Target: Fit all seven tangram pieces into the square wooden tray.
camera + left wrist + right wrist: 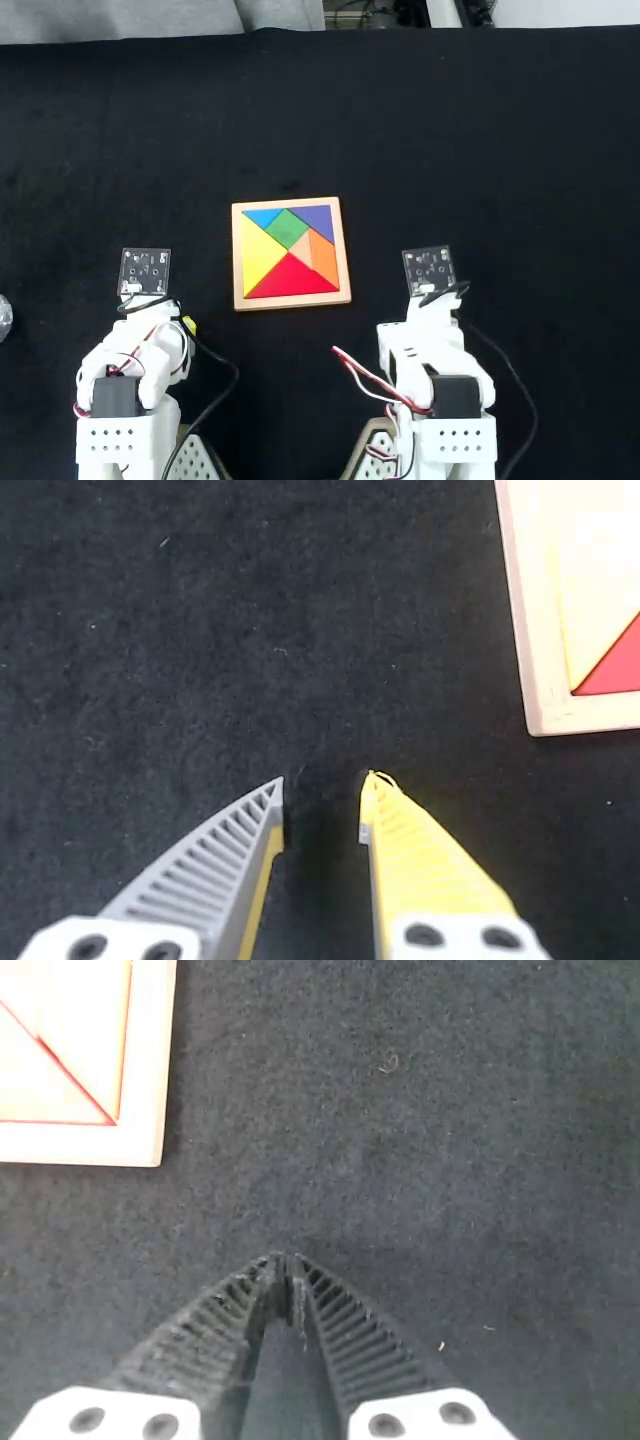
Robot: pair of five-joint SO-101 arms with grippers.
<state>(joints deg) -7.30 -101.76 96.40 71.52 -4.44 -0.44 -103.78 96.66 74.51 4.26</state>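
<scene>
Right pincer (288, 1260) closed; wooden tray (291, 301) packed with seven coloured pieces (258, 258).

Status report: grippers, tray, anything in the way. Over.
Left gripper empty, fingers slightly apart, short of tray. Right gripper empty, fingers shut. All seven tangram pieces seated in tray. Nothing blocking it.

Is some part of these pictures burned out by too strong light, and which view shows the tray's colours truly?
Left wrist view: the tray corner is overexposed, its yellow piece almost white. Right wrist view: the tray is bleached as well, the pieces marked mostly by thin orange-red lines. High view: the tray is evenly lit, the colours distinct, no glare on the black cloth.
</scene>
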